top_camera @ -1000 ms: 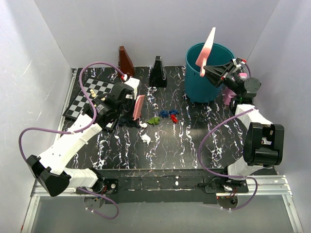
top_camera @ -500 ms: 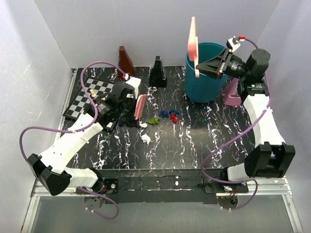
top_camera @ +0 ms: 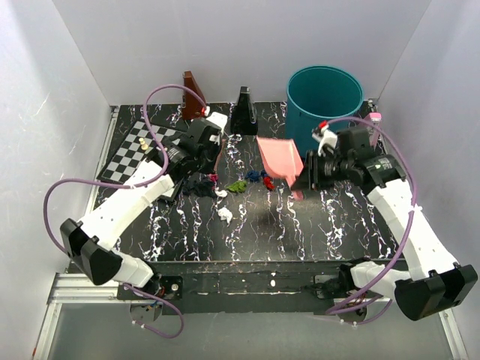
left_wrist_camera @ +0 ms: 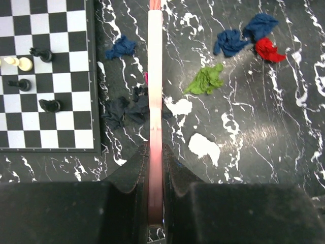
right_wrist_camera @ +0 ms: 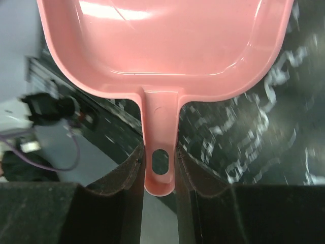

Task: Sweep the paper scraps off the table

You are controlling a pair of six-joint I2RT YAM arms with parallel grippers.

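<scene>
Status: paper scraps [top_camera: 238,184] sit mid-table [top_camera: 300,225], 9 o'clock of dustpan [right_wrist_camera: 162,46]. Pan's empty, so nothing collected afaict. Your L gripper [left_wrist_camera: 155,152] is clamped on brush [left_wrist_camera: 155,76], R gripper [right_wrist_camera: 160,162] pinches pan handle. Whole sweep left, imo.

table [top_camera: 330,225]: black with white veining; you see both arms reaching in over it.
paper scraps [top_camera: 255,178]: green, blue and red wads bunched mid-table; two white ones lie closer to the arm bases, and dark ones sit by the left arm's tip.
left gripper [top_camera: 208,154]: closed on the pink brush [top_camera: 217,157], just above the dark wads.
right gripper [top_camera: 306,176]: clamped on the pink dustpan [top_camera: 279,157], which is tilted just right of the bunch.
teal bin [top_camera: 324,105]: upright, back right.
chessboard [top_camera: 135,146]: back left, with pieces on it.
</scene>
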